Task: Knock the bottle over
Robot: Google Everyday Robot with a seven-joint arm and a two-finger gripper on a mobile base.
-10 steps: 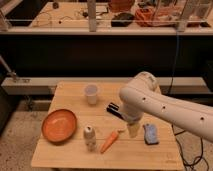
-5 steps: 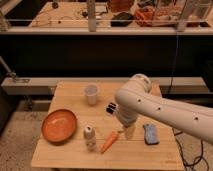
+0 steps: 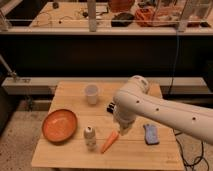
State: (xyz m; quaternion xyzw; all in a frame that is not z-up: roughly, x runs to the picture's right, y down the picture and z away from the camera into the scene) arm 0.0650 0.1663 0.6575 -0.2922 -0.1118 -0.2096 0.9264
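The arm (image 3: 160,112) has swung left, bringing the gripper (image 3: 122,131) just right of the bottle (image 3: 90,136), apparently untouched and upright. Whether the gripper is open or closed, I cannot tell. The knock itself remains.

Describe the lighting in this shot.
Camera view: warm light on the table, the white arm bright, the band behind the table near black; the gripper hangs right of the bottle, above the carrot.
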